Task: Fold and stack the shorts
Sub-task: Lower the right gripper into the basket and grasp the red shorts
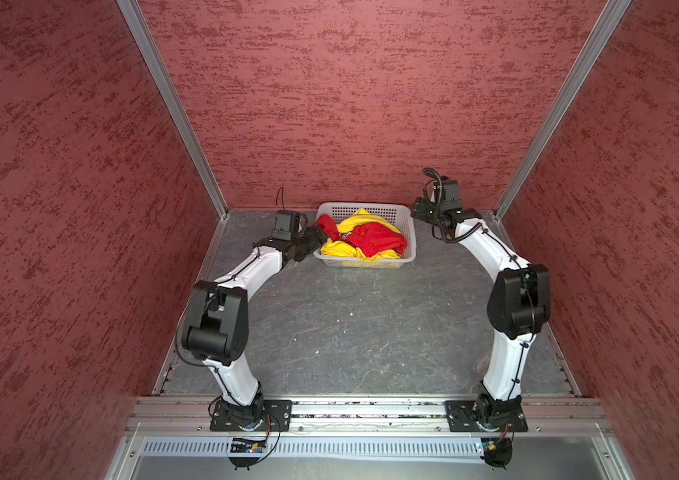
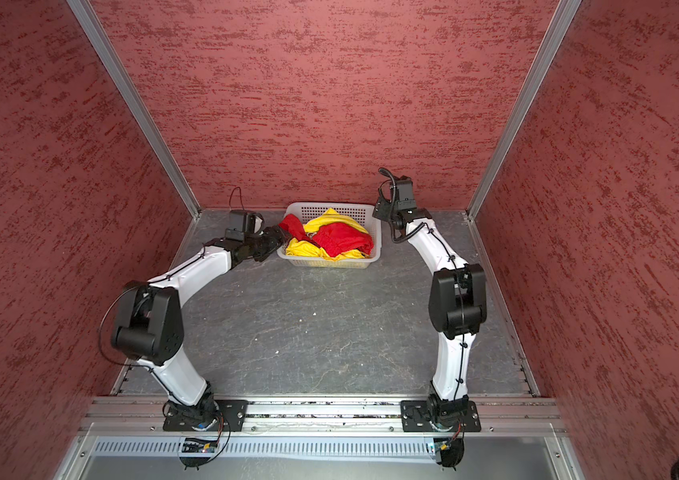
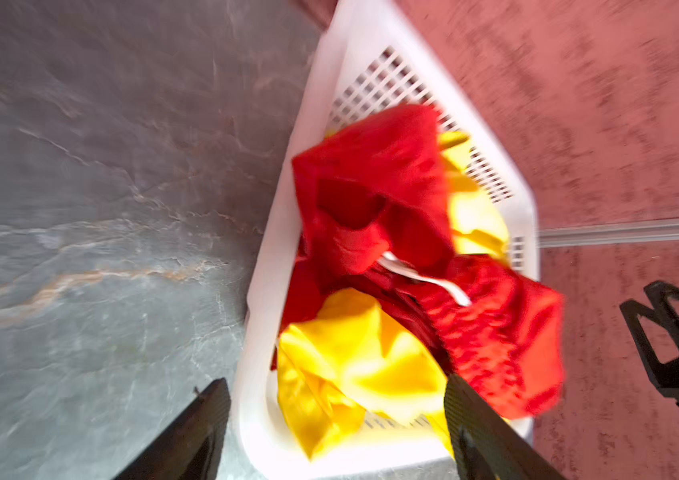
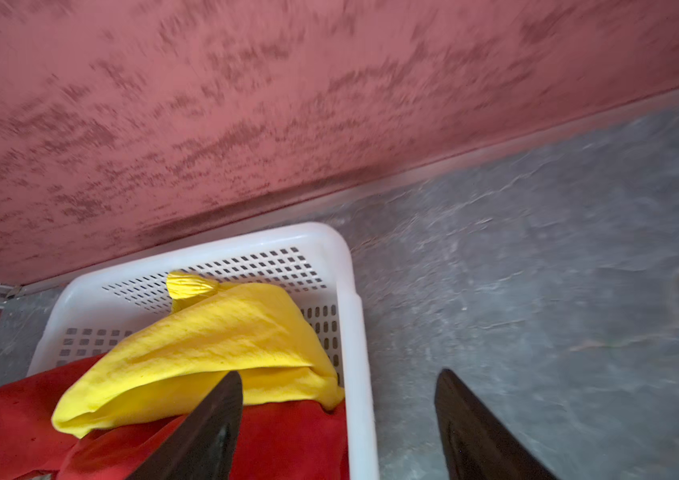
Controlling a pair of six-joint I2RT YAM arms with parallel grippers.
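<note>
Left wrist view shows you the left gripper (image 3: 335, 380) with its jaws spread wide: one finger is over the grey table (image 3: 101, 249), the other over the yellow shorts (image 3: 354, 357), and the rim of the white basket (image 3: 271, 266) lies between them, not pinched. Both pairs are inside the basket, which stands at the far end of the table by the back wall (image 1: 329, 104). The red shorts (image 3: 379, 178) lie crumpled on top of the yellow pair, and a pale drawstring (image 3: 425, 280) shows. In both top views a red part rises at the basket's left rim, close to this gripper; you cannot tell if they touch. Right wrist view shows you the right gripper (image 4: 340, 374) spread too, holding nothing, with the basket rim between its fingers.
</note>
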